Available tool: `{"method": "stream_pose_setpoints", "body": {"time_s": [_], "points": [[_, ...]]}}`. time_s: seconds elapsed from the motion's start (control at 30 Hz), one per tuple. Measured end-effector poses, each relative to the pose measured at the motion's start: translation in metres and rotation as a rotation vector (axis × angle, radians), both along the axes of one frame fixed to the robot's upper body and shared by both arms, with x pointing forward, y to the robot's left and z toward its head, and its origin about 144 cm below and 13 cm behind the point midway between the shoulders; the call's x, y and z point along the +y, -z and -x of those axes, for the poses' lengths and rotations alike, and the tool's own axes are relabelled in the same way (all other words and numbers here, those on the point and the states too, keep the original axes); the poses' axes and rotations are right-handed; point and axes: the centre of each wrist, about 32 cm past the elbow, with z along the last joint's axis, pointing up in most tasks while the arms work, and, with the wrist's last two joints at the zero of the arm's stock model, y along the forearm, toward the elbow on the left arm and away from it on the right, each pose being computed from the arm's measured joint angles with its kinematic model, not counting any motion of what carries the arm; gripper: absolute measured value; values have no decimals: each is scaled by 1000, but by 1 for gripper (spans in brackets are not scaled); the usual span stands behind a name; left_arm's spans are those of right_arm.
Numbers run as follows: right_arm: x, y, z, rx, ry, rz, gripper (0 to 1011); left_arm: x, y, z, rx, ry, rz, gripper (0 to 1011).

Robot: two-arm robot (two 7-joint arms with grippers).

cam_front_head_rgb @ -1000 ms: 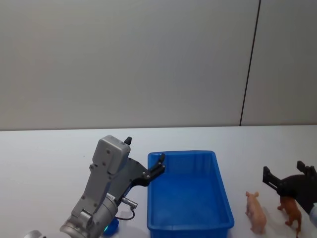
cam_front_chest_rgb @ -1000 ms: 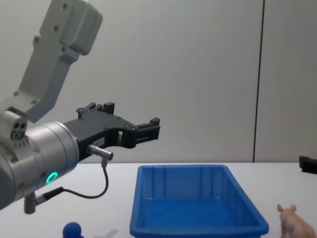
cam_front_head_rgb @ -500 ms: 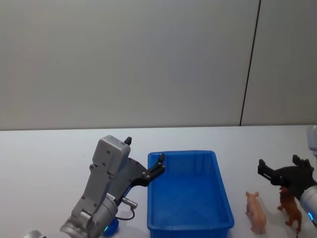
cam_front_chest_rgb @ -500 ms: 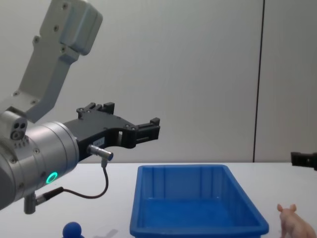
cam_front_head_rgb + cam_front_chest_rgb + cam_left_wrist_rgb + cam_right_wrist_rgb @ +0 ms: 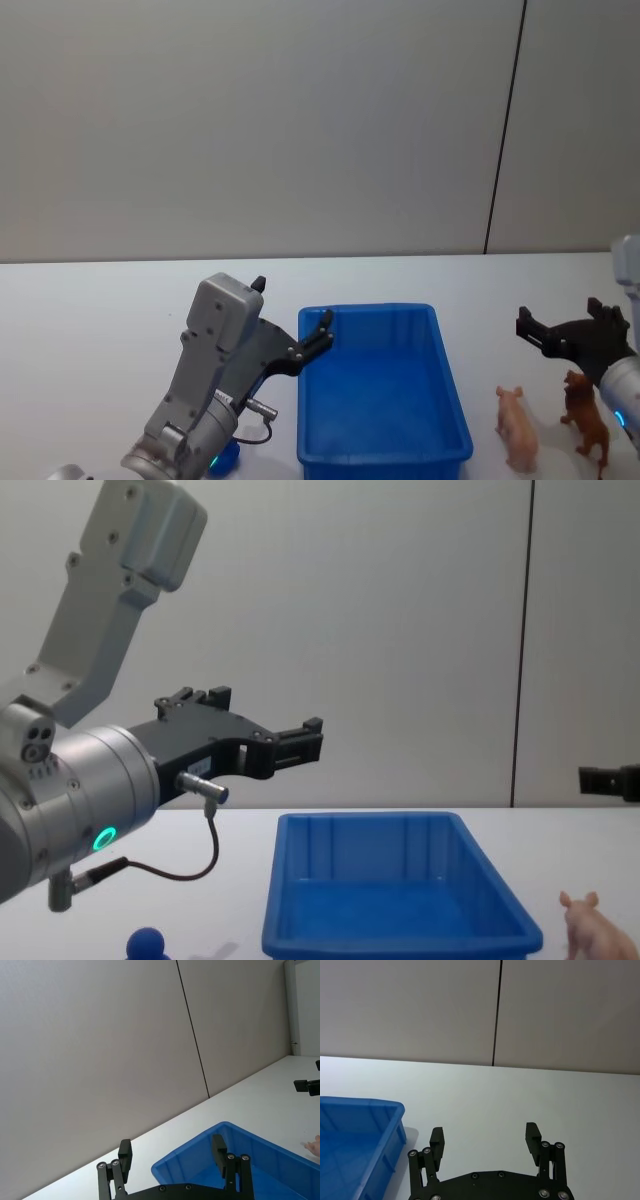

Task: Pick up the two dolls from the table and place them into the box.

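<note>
Silver-grey left arm (image 5: 100, 630) with green light ring (image 5: 103, 838), black cable (image 5: 211, 852), black fingers (image 5: 311, 724).

White table (image 5: 90, 310) — box (image 5: 383, 464), pig (image 5: 518, 430), brown doll (image 5: 588, 422)

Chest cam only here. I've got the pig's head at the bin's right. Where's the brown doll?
Observer: The brown doll stands on the table just right of the pink pig, apart from it.
Operator: Right gripper state?
Observer: The right gripper is open and holds nothing. In the head view it sits just above the brown doll, touching neither toy.
Operator: Left gripper relative to the bin?
Observer: The left gripper is open, with one fingertip by the far left corner of the blue bin.
</note>
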Motion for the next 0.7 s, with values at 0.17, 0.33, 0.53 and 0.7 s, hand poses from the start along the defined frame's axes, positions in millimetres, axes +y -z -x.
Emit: {"method": "stream_pose_setpoints", "body": {"time_s": [0.17,0.33,0.53,0.7], "points": [[1,-3,-1,1,0,0,1001,0,0,0,0,0,0,1001],[2,-6,-2,15,2,2,1001,0,0,0,0,0,0,1002],[0,-7,-2,45,11,1,1001,0,0,0,0,0,0,1001],[-1,-6,-1,71,16,-1,1001,0,0,0,0,0,0,1001]]}}
